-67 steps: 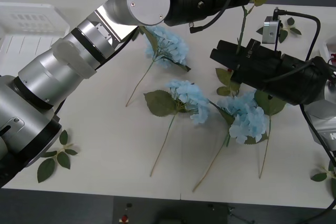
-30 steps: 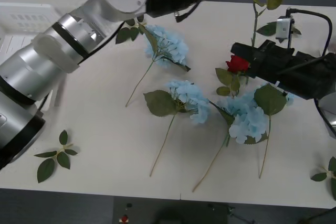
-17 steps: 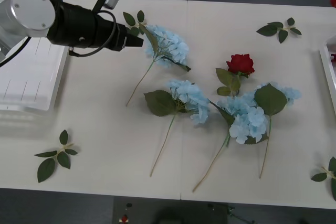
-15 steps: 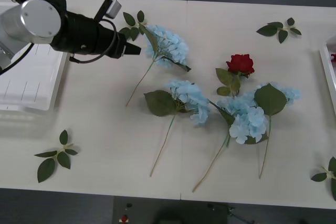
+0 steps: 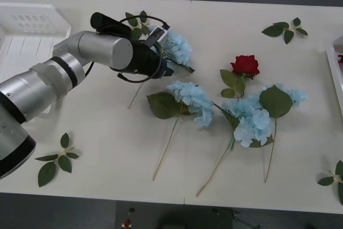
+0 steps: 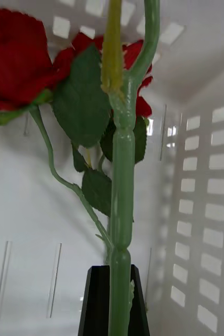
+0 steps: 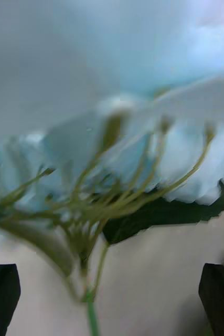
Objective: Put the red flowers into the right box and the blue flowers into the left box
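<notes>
Within the last half second the left arm has been swung in from beside the left box (image 5: pixel 32 41) and lowered onto the far-left blue flower (image 5: pixel 177 49), so that the left gripper (image 5: pixel 163 65) is now set at the base of that cluster, where the stem leaves the bloom. In the left wrist view the black fingertips (image 7: pixel 1 291) are seen wide apart at the two corners, with the pale-blue head and its stem (image 7: pixel 91 310) lying between them on the table; nothing has been gripped yet. The other blue flowers (image 5: pixel 190 100) are left lying in the middle and to the right, and one red rose (image 5: pixel 245 65) is still on the table just beyond them. The right arm has been carried off to the right, and in its wrist view the right gripper (image 6: pixel 113 299) is seen clamped on the green stem of a red flower (image 6: pixel 17 68), held over the slotted white walls of the right box (image 6: pixel 206 199). It is judged that the rose is about to be dropped there, while the first blue flower is about to be grasped for the left box.
</notes>
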### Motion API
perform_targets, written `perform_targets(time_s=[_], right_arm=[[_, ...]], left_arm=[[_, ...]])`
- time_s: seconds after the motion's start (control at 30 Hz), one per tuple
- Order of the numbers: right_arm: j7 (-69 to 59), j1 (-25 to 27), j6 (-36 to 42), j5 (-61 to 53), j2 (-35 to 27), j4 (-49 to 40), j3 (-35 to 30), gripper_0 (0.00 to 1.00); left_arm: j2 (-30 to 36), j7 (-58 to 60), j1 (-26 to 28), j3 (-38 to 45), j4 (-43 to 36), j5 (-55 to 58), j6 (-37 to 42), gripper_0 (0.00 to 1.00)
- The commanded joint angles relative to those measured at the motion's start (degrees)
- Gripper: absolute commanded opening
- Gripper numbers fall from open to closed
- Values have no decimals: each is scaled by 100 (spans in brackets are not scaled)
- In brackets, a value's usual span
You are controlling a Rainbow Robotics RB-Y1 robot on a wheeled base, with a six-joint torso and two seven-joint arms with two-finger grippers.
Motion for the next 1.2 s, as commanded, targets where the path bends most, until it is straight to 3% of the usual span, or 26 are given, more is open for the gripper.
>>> perform_targets(time_s=[0.03,0.2,0.27,0.3,0.33,0.37,0.43,0.53,0.7,0.8,1.0,1.1,1.2], right_arm=[[-490,-354,-267,40,11,431,591,0],[-481,-811,-311,40,161,888,977,0],[-446,-890,-329,40,204,976,995,27],[-428,-925,-329,40,222,1002,995,46],[-410,-925,-329,31,222,985,986,56],[-384,-925,-329,31,222,914,995,64],[-323,-890,-311,-4,213,791,995,70],[-261,-890,-48,-66,178,537,995,73],[-384,-855,1165,-742,-191,-421,986,73],[-806,-741,1763,-1199,-507,-1072,986,73],[-1948,6,1798,-1375,-1246,-2918,986,74],[-2511,498,1473,-1349,-1545,-3753,986,73],[-2880,850,1236,-1287,-1641,-4236,986,74]], left_arm=[[-31,-218,-291,-333,65,-31,-276,0],[22,-227,-282,-579,21,-39,-338,0],[31,-235,-282,-649,21,-48,-373,0],[40,-235,-282,-676,21,-57,-399,0],[48,-227,-282,-676,21,-66,-399,0],[57,-235,-273,-676,21,-75,-399,0],[84,-235,-282,-676,13,-75,-408,0],[127,-227,-282,-676,4,-39,-540,0],[497,-218,-300,-333,-234,-13,-575,0],[1138,-209,-423,71,-849,13,119,0],[3283,-525,-704,959,-2431,-110,2984,0],[4267,-1062,-607,976,-2695,-382,3521,0],[4619,-1202,-414,976,-2501,-716,3441,0]])
